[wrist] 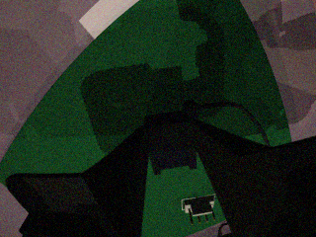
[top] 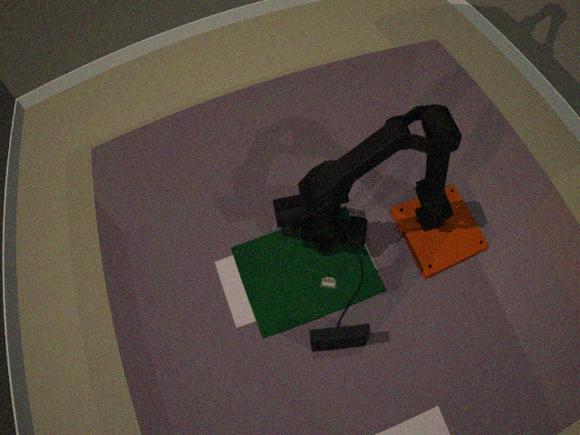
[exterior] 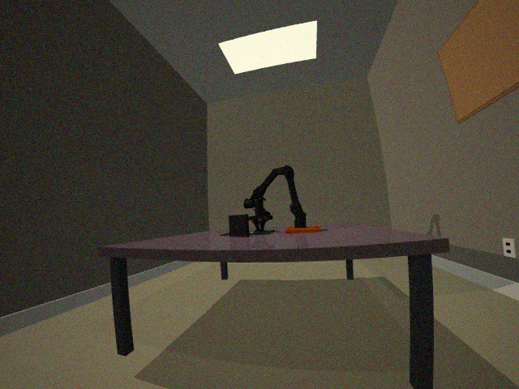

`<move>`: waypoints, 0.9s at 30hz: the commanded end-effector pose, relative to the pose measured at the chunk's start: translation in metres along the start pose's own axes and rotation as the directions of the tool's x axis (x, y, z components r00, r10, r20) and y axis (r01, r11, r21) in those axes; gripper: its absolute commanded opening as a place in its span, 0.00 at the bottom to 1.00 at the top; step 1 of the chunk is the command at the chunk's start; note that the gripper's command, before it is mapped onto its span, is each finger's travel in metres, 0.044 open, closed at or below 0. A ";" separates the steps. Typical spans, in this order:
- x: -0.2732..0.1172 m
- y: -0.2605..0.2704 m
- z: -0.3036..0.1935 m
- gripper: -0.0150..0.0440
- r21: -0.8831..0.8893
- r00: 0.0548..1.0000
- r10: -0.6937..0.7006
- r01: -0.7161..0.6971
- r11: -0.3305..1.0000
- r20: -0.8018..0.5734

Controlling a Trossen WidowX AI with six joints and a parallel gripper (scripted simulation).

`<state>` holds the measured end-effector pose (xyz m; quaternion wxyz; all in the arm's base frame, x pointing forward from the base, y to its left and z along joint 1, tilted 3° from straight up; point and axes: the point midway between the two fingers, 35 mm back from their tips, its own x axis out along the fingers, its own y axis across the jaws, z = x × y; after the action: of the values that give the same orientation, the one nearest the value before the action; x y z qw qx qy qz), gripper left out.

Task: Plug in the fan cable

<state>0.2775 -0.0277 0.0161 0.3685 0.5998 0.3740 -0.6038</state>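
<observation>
The green board (top: 281, 299) (wrist: 54, 118) lies flat on the table. The pale four-pin fan header (top: 328, 282) (wrist: 198, 205) stands on it with nothing plugged in; its pins show in the wrist view. My gripper (top: 326, 247) (exterior: 259, 229) (wrist: 169, 128) points down low over the board and is shut on the dark cable plug (wrist: 173, 157). The plug is beside the header, apart from it. The arm hides the plug in the top view. The thin black cable (top: 361, 275) (wrist: 242, 110) curves from the plug to the black fan block (top: 339, 338) (exterior: 238, 226).
The fan block stands just beyond the board's edge, on the header's side. The arm's base stands on an orange plate (top: 445, 250) (exterior: 303, 229) to the right of the board in the top view. A pale strip (top: 234, 292) (wrist: 106, 17) shows along the board's left edge in the top view.
</observation>
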 end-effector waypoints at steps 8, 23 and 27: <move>-0.017 0.003 -0.001 0.25 0.001 1.000 0.000 0.000 1.000 -0.001; -0.066 0.003 -0.001 0.25 0.004 1.000 -0.004 0.004 1.000 -0.001; -0.079 0.001 -0.001 0.25 0.005 1.000 -0.006 0.006 1.000 -0.001</move>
<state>0.2806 -0.0285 0.0838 0.3653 0.5966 0.3761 -0.6076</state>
